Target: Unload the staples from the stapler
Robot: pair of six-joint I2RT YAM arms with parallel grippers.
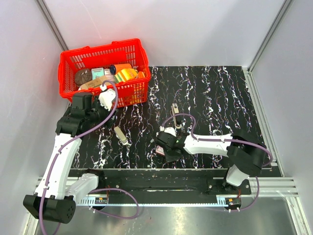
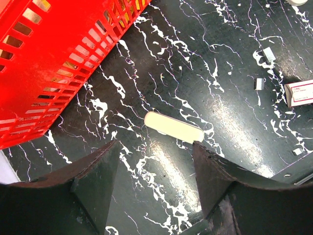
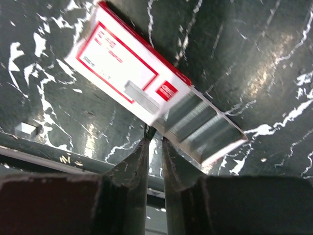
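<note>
With the left gripper (image 2: 155,145) open over the stapler (image 2: 173,127), the near-shut right gripper (image 3: 155,140), grip unclear, may scatter the box's (image 3: 112,63) staples (image 3: 195,117).

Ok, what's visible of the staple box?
The staple box is flat white card with a red border and red label. Its tray is slid out at one end, showing rows of silvery staples; a loose strip lies on top. It lies flat on the black marbled mat. The right hand, fingers nearly together, sits at its edge; contact unclear.
</note>
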